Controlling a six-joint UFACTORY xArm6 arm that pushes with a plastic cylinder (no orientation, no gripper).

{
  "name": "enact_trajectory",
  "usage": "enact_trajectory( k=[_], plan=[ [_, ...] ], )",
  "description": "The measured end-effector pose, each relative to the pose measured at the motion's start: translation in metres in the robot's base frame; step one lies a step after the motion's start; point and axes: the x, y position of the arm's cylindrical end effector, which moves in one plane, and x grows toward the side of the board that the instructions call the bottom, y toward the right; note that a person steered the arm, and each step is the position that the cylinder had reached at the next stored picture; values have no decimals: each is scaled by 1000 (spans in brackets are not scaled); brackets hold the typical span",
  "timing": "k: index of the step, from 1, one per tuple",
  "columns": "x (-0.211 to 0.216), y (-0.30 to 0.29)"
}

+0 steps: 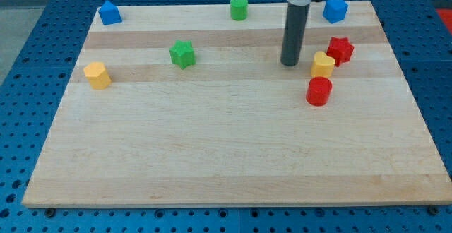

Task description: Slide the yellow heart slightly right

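Gripperless, my tip (290, 63) rests on the wooden board (212, 155) (pale planks); yellow heart (323, 65) just right.

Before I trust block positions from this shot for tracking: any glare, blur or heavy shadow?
Camera view: even, soft light, no glare on the wooden board; only faint short shadows under blocks; my tip and the yellow heart just to its right look sharp; the arm above the rod is cut off by the view's top edge.
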Motion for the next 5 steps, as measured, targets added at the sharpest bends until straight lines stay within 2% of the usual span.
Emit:
enact_trajectory(
  k=[2, 3, 4, 5],
  plan=[
    [31, 28],
    [24, 25],
    [8, -14],
    [-3, -12]
  ],
)
